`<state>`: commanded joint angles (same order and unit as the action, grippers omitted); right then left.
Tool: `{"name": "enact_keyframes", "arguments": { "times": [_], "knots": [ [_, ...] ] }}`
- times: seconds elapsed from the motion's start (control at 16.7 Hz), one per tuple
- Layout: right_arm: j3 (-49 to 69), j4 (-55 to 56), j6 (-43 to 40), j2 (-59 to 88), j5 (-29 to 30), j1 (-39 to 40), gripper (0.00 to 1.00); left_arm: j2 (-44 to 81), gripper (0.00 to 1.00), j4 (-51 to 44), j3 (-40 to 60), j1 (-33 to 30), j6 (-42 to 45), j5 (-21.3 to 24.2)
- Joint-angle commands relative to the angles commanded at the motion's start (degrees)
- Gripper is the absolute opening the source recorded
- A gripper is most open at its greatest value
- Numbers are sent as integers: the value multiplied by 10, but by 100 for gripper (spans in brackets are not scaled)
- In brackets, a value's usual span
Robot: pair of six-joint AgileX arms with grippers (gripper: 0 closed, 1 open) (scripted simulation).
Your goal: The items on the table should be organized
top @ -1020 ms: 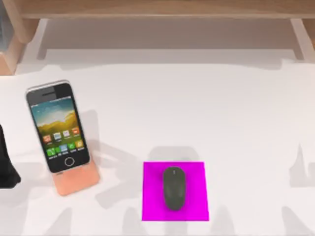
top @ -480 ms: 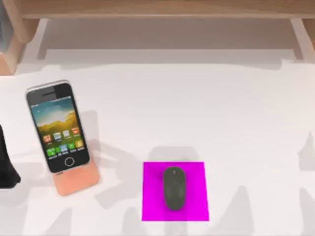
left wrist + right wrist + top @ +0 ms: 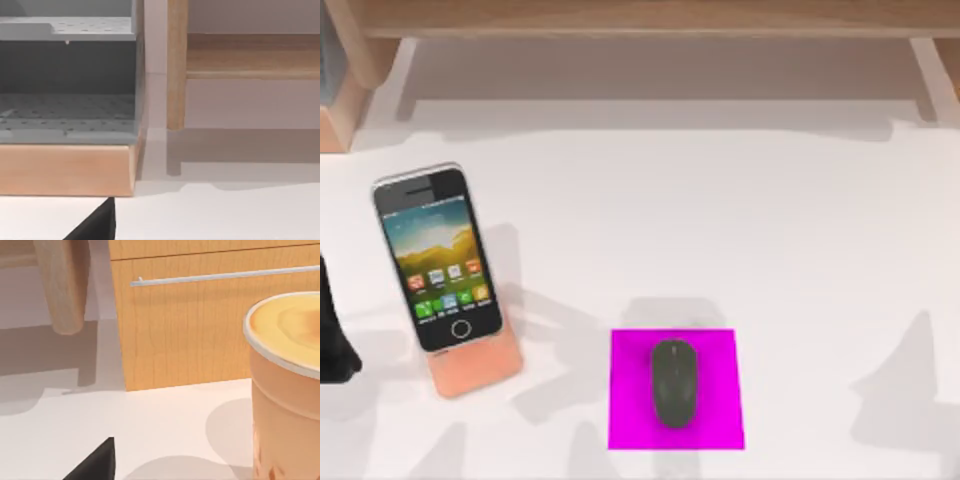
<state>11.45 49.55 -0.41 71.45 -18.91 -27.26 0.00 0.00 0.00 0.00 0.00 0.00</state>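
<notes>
The dark grey oval mouse point(image 3: 674, 383) lies on a magenta square pad point(image 3: 630, 400) near the table's front, right of centre. The smartphone point(image 3: 438, 258), silver-edged with a lit app screen, leans in a peach-orange stand point(image 3: 475, 368) at the left. A dark part of my left arm point(image 3: 330, 340) shows at the left edge, just left of the phone. One dark fingertip point(image 3: 95, 226) of my left gripper shows in the left wrist view, over the white table point(image 3: 720, 230). The right wrist view holds a dark fingertip point(image 3: 95, 463) of my right gripper, also above the tabletop.
A light wooden shelf unit point(image 3: 640, 18) runs along the back edge, with a separate grey unit with perforated shelves to its left. An orange cup point(image 3: 285, 385) stands before a wooden drawer front point(image 3: 200, 315). An arm's shadow point(image 3: 905, 390) lies at the front right.
The shadow at the right has slid inward and toward the front. Phone, stand, mouse, pad and left arm have stayed where they were.
</notes>
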Motion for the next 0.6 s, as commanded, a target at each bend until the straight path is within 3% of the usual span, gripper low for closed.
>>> {"name": "enact_keyframes", "arguments": {
  "times": [0.6],
  "knots": [
    [135, 351, 4, 451, -122, -113, 100, 0, 100, 0, 0, 0, 0, 0]
  ]
}}
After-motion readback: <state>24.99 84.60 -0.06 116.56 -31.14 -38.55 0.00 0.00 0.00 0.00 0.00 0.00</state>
